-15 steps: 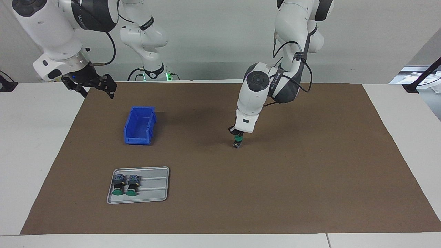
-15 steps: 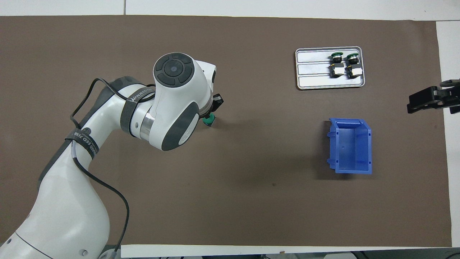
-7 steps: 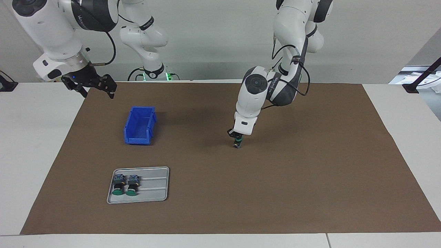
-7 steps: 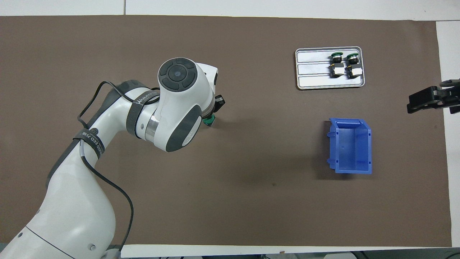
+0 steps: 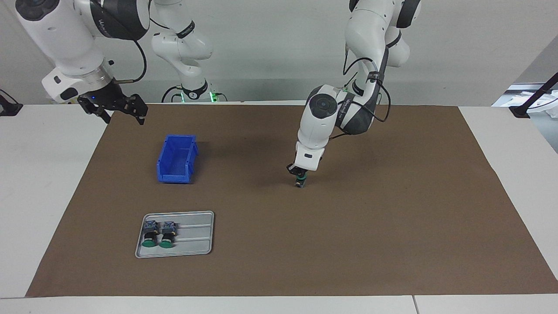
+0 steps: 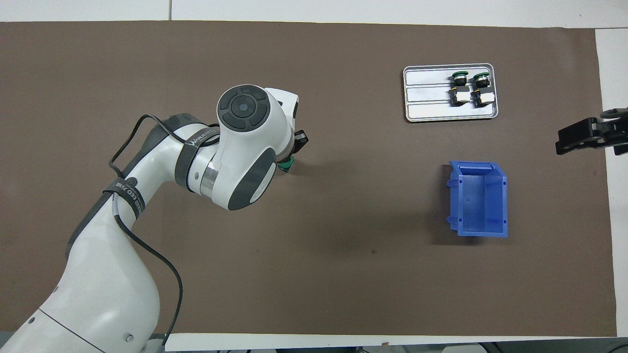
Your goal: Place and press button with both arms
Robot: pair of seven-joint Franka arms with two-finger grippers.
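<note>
While the button (image 5: 300, 181) stands upright on the brown mat (image 5: 392, 226) near the middle of the table, the left gripper (image 5: 298, 173) comes straight down onto its green cap with its fingertips together. From the facing view this reads as the press itself: shut fingertips make one blunt point, and the button's block end sits on the mat so the push has something to bear against. The right gripper (image 5: 114, 106) waits with its fingers spread, raised over the mat's edge at the right arm's end of the table, clear of the blue bin (image 5: 176, 158). Farther from the robots than the bin, a grey tray (image 5: 198, 235) holds two spare buttons (image 5: 158, 233) lying side by side, caps pointing away from the robots.

Seen from overhead, the left arm's wrist hides most of the button (image 6: 286, 165); only a sliver of green cap shows at its edge. The left gripper (image 6: 290, 156) is largely covered too. The right gripper (image 6: 586, 135) sits at the mat's border, beside the blue bin (image 6: 478, 200) and the grey tray (image 6: 427, 95). The button looks small: green round cap on top, dark body, bluish block beneath.
</note>
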